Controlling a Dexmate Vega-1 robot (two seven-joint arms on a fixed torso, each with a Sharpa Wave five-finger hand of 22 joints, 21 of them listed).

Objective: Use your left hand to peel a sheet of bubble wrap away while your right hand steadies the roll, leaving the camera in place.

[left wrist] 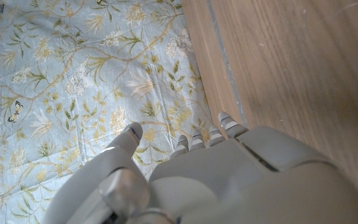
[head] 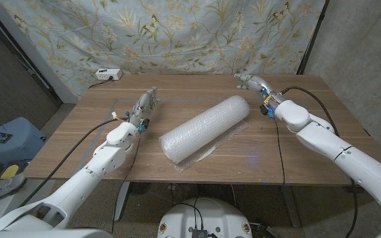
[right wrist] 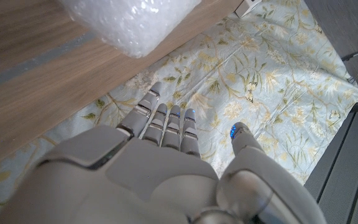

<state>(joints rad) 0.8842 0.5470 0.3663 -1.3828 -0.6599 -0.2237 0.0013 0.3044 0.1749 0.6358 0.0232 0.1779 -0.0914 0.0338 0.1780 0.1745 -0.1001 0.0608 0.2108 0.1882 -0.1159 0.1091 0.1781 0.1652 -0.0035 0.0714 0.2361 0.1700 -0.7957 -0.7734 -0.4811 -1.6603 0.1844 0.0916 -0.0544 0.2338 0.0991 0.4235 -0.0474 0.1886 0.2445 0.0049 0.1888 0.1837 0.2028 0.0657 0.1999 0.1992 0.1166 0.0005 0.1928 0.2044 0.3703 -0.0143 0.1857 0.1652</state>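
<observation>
A roll of bubble wrap (head: 205, 127) lies on its side near the middle of the wooden table (head: 309, 158), set on a slant so one end points toward the robot and the other toward the far right corner. A loose edge of wrap spreads on the wood under its near end.

The left hand (head: 146, 106) sits to the left of the roll, well apart from it, its fingers reaching toward the table's far edge. In the left wrist view the hand (left wrist: 229, 180) has its fingers (left wrist: 227, 124) straight and side by side, the thumb held off to one side, and nothing in its grasp.

The right hand (head: 253, 82) is near the far edge, beyond the roll's far end and not touching it. From the right wrist view this hand (right wrist: 160, 180) is likewise extended, fingers (right wrist: 169, 124) close together and thumb apart, holding nothing; one end of the roll (right wrist: 129, 22) shows just beyond the fingertips.

A small white box (head: 106, 75), possibly a power strip, lies at the far left edge before the floral cloth backdrop (head: 177, 33).
</observation>
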